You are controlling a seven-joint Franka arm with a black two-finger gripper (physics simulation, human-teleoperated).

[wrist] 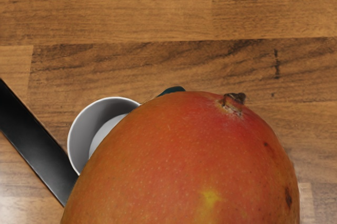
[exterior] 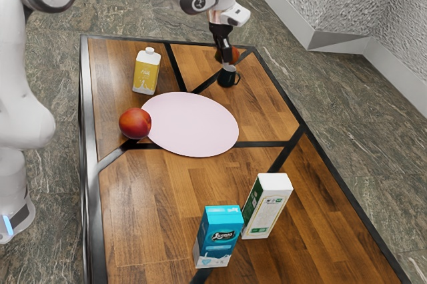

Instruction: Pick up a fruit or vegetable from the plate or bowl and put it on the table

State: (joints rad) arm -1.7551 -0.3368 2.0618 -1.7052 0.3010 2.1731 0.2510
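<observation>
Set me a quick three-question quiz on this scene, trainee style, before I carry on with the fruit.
1. Which fruit is the tool holding?
2. True or false: the middle of the pink plate is bare.
3. Which carton stands beside the white-and-green carton?
A) the yellow-and-white carton
B) the blue carton

Key:
1. The mango
2. True
3. B
</observation>
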